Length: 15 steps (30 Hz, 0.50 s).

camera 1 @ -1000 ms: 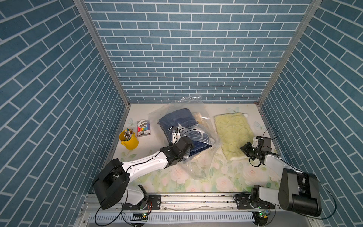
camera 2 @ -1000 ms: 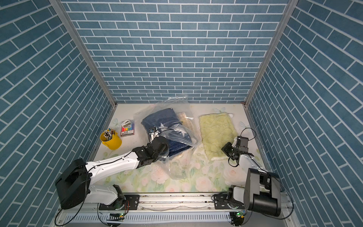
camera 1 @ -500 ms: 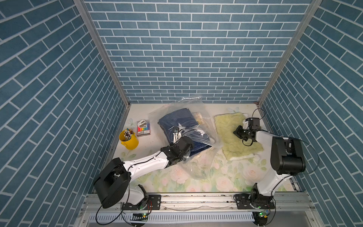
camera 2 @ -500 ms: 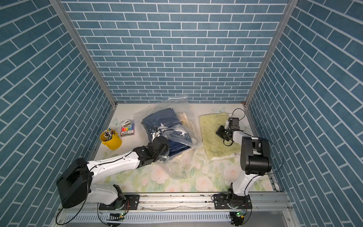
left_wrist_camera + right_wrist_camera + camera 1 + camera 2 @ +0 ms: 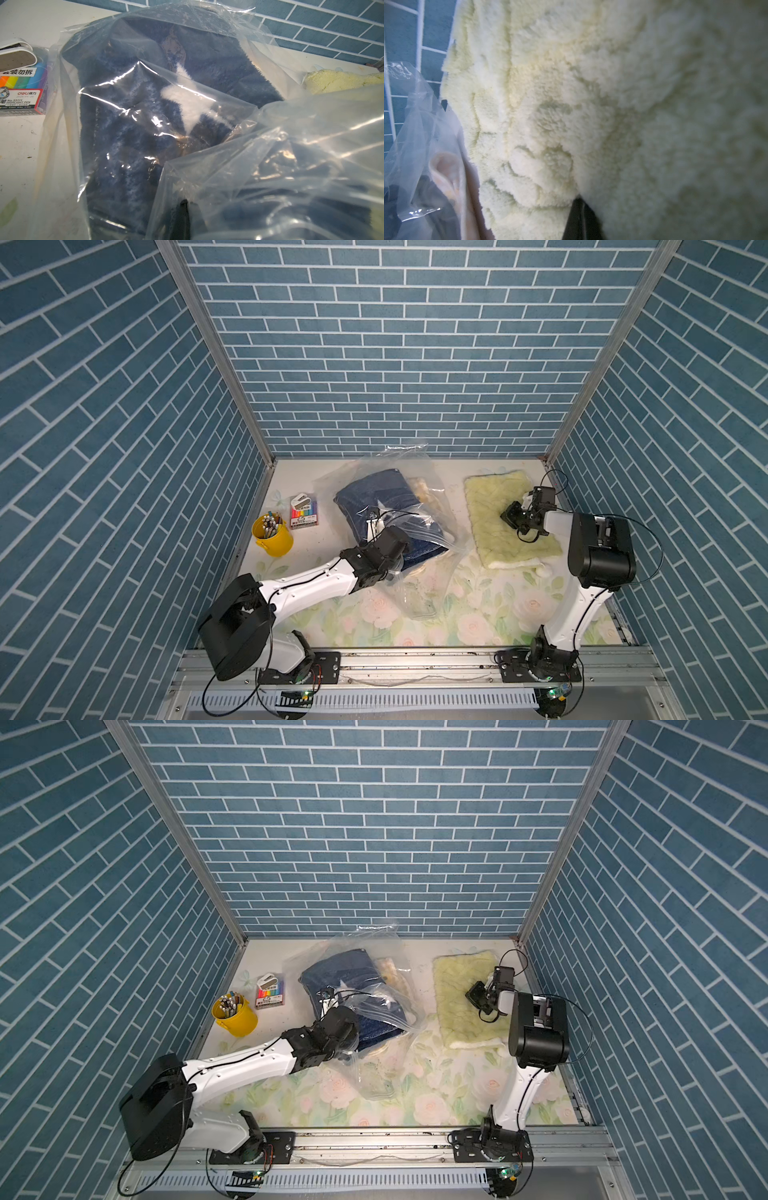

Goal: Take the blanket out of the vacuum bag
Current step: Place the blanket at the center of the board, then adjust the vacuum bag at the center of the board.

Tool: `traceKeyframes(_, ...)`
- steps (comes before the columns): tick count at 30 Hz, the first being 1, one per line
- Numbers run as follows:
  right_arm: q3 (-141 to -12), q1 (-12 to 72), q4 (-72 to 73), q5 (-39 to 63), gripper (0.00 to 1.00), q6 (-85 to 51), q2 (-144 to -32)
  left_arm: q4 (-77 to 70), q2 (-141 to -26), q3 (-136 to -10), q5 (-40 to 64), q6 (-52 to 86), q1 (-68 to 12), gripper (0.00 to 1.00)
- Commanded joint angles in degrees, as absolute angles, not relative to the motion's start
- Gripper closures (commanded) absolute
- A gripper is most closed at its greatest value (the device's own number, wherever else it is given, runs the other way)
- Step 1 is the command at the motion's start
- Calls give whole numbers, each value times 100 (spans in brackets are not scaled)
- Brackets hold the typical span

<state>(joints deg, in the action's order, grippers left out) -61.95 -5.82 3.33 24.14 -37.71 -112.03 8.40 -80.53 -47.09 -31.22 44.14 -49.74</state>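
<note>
Two robot arms work over a floral-print table point(image 5: 478, 614) walled in blue brick. The vacuum bag point(image 5: 419, 589), a crumpled spread of clear plastic, sprawls across the centre of both top views. A pale yellow fleece blanket point(image 5: 490, 526) lies flat at centre right, outside the bag and just beside it, so the extraction itself looks done. The right gripper point(image 5: 579, 220) is closed with its tips sunk in that blanket's pile around the middle of its width. Whether it pinches a fold or merely presses down cannot be told. The left gripper point(image 5: 182, 216), reaching in from the lower left, is closed at the bag's near end. Its wrist view shows film draped around the fingers, which suggests it is pinching the plastic to hold the bag in place. Inside the bag, toward upper centre, a folded navy blanket point(image 5: 374, 497) with a white star still lies under the film, with a cream cloth point(image 5: 417, 489) tucked beside it. If the yellow blanket is the one wanted, what is left appears to be letting go and drawing both arms clear. If the navy one counts too, most of the job lies ahead. A yellow pen cup point(image 5: 274, 537) and a highlighter pack point(image 5: 304, 512) stand at centre left.
</note>
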Motion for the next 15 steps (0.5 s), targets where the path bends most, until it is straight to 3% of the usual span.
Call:
traceKeyframes(1,-6411,-560,322,2375,100,-3878,-11479,1085,-8161,-4838,-3118,4358,-4957,100)
traceKeyframes(8,-6513,-390,-14,2599,100,-3556,-10791,1116,-8101,-4869,-3141,4287,-4957,100)
traceKeyframes(9,-6500,-326,-100,2597,96,-3480,-10584,1125,-8086,-4857,-3144,4272,-4959,100)
traceKeyframes(10,-6459,-219,-173,2576,81,-3430,-10337,1121,-8060,-4831,-3141,4271,-4957,100)
traceKeyframes(15,-6007,497,326,3277,57,-3560,-9671,1095,-7903,-4568,-3131,4403,-4957,100)
